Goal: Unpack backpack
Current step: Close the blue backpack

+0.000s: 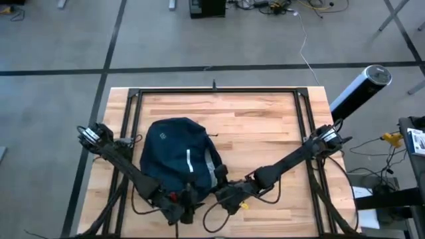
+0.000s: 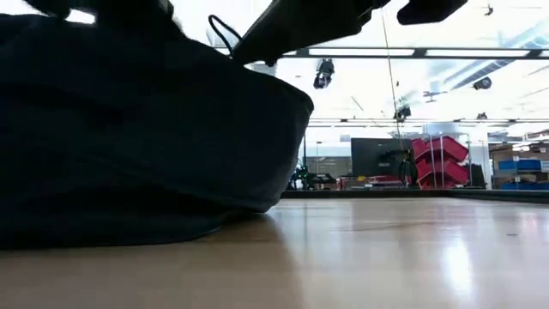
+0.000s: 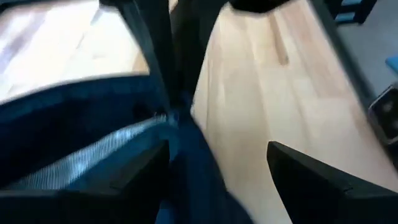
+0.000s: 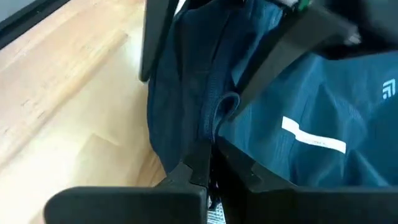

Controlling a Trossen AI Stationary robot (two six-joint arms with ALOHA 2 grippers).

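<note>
1. I judge that I am at the opening step: the backpack point(image 1: 178, 156) looks closed, and nothing is out of it yet.
2. The backpack lies on the table point(image 1: 265, 126), at about 8 o'clock from the table's middle in the high view, with its white stripe point(image 4: 313, 142) facing up.
3. The left gripper point(image 1: 174, 207) is at the bag's near edge, at 6 o'clock of the bag. In the left wrist view its fingers point(image 3: 314, 177) stand well apart, one on each side of a fold of blue fabric with grey lining. I cannot tell if they press it.
4. The right gripper point(image 1: 222, 194) is at the bag's 4 o'clock corner. In the right wrist view its fingers point(image 4: 202, 163) are together on a seam of the fabric, so I judge that it holds the bag there.
5. Next move, as I judge: find the zipper pull and draw it while one gripper holds the cloth. I cannot see the pull clearly.
6. The soft fabric can slide or bunch, and the two arms are close together, so they may collide.
7. A black frame point(image 1: 219, 91) runs around the table's edge.
</note>
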